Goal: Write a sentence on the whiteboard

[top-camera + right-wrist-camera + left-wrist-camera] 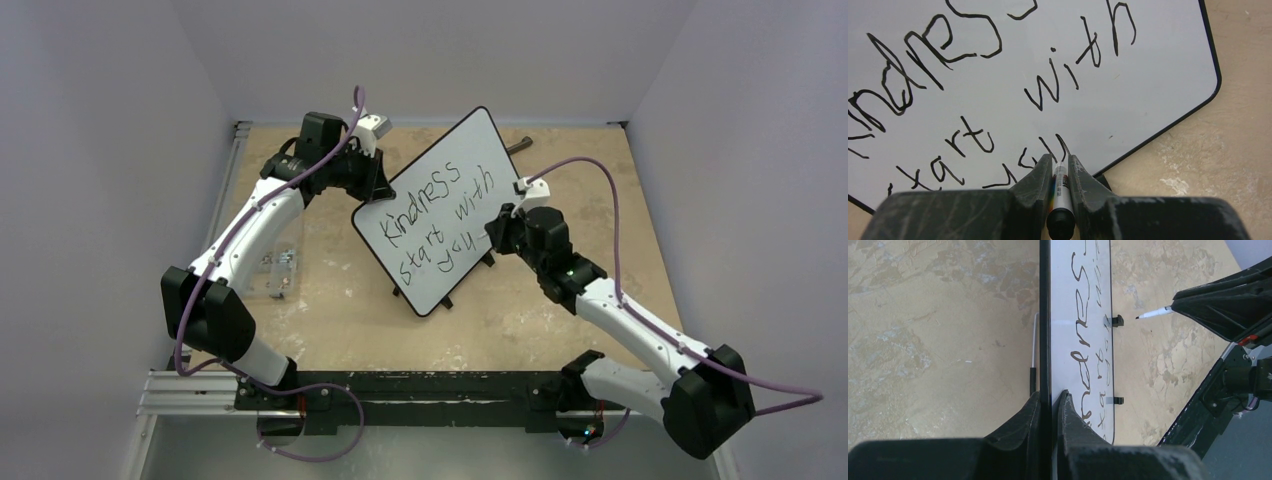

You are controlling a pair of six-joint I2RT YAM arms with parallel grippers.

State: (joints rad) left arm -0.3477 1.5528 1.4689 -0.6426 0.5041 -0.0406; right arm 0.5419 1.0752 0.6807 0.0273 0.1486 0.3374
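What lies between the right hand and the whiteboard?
A marker, clamped in the right hand, its tip pointing at the whiteboard; nothing else. The right wrist view shows it.

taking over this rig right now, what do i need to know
Left claw: shut on the rim of the whiteboard, holding it tilted up off the table.
Right claw: shut on the marker. The left wrist view shows its tip just off the board face, near the third line.
Done: the sentence reads "Kindness", then "start with". A third line has a few strokes, roughly "y" and "u".
Left: probably finish that third line, then lift the marker clear.
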